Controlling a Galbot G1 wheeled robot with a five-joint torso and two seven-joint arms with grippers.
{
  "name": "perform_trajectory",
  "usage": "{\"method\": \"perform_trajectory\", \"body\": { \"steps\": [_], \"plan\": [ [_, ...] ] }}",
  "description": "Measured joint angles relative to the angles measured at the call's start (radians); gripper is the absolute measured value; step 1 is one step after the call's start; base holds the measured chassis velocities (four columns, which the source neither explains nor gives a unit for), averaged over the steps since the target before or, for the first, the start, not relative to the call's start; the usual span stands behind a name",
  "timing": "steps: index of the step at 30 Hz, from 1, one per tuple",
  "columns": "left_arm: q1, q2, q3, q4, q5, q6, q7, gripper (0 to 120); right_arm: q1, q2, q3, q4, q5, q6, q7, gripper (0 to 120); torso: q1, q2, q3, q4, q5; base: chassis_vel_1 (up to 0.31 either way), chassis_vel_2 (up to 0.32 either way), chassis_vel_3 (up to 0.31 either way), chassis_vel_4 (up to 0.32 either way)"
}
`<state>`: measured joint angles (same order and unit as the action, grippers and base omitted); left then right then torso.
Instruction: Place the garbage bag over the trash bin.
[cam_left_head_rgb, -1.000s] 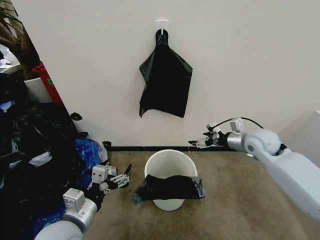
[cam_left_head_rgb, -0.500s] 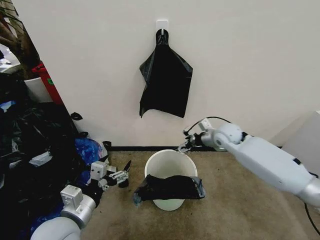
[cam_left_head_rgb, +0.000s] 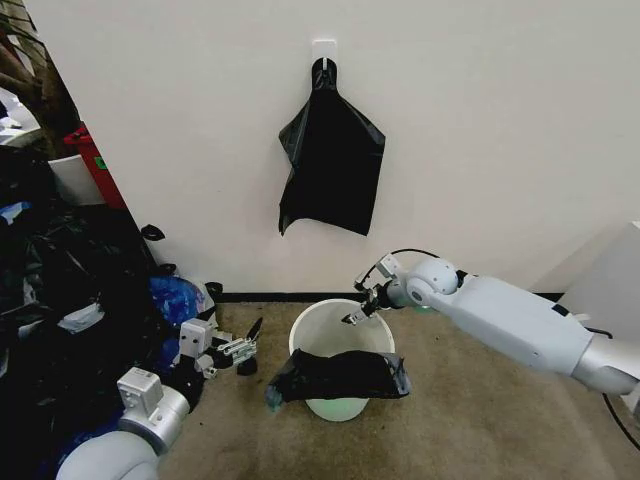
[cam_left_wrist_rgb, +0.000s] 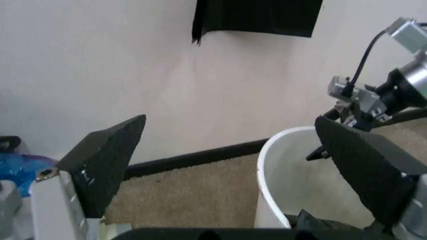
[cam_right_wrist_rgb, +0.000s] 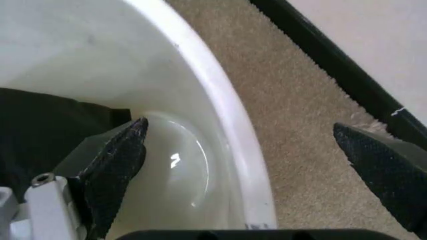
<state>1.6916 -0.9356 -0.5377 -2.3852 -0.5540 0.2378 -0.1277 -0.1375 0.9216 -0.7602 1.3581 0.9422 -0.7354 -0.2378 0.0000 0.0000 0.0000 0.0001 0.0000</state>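
You have beige carpet (cam_left_head_rgb: 480, 400) meeting a white wall (cam_left_head_rgb: 500, 120); the trash bin (cam_left_head_rgb: 330, 325) stands near the wall, the garbage bag (cam_left_head_rgb: 340, 375) draped over its front rim. Your right gripper (cam_left_head_rgb: 358, 312), released, has moved from beside the bin to over its back rim. Left gripper (cam_left_head_rgb: 245, 348) waits released by the sacks (cam_left_head_rgb: 70, 310)

Flat black bags (cam_left_head_rgb: 332, 165) hanging from white hook (cam_left_head_rgb: 323, 50) on far wall; stuffed sacks (cam_left_head_rgb: 70, 310) heaping left; red container (cam_left_head_rgb: 95, 160) standing behind.
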Motion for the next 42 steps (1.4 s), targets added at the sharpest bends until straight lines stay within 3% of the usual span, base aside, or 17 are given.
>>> {"method": "perform_trajectory", "body": {
  "steps": [4, 16, 19, 23, 29, 34, 42],
  "plan": [
    [0.0, -0.001, 0.0, -0.002, -0.001, 0.0, -0.001, 100, 0.0, 0.004, -0.006, -0.006, 0.001, 0.0, 0.001, 98, 0.0, 0.0, 0.0, -0.0001, -0.0001, 0.0, 0.0, 0.0, 0.0],
    [-0.002, -0.002, 0.005, -0.012, -0.004, -0.003, -0.013, 100, -0.018, 0.006, -0.003, -0.015, -0.029, 0.0, 0.0, 53, 0.0, 0.0, 0.0, -0.0001, -0.0001, 0.0, 0.0, 0.0, 0.0],
    [-0.002, -0.004, 0.005, -0.016, -0.005, -0.005, -0.018, 100, -0.019, 0.005, -0.003, -0.014, -0.031, 0.0, -0.001, 47, 0.0, 0.0, 0.0, -0.0001, -0.0001, 0.0, 0.0, 0.0, 0.0],
    [0.0, -0.01, 0.005, -0.02, -0.005, -0.007, -0.021, 100, -0.021, 0.012, 0.002, -0.017, -0.034, 0.0, -0.001, 26, 0.0, 0.0, 0.0, -0.0001, -0.0001, 0.0, 0.0, 0.0, 0.0],
    [-0.002, -0.009, 0.006, -0.029, -0.005, -0.009, -0.027, 100, -0.037, 0.009, 0.018, -0.005, -0.053, 0.0, -0.002, 9, 0.0, 0.0, 0.0, -0.0001, -0.0001, 0.0, 0.0, 0.0, 0.0],
    [-0.002, -0.004, 0.006, -0.031, -0.007, -0.01, -0.029, 100, -0.048, -0.013, 0.045, 0.021, -0.066, 0.0, -0.003, 1, 0.0, 0.0, 0.0, 0.0001, 0.0001, 0.0, 0.0, 0.0, 0.0],
    [-0.007, -0.009, 0.018, -0.028, -0.008, -0.016, -0.029, 100, -0.072, -0.112, 0.109, 0.112, -0.025, 0.0, 0.046, 0, 0.0, 0.0, 0.0, -0.0002, 0.0001, 0.0, 0.0, 0.0, 0.0]
  ]
}}
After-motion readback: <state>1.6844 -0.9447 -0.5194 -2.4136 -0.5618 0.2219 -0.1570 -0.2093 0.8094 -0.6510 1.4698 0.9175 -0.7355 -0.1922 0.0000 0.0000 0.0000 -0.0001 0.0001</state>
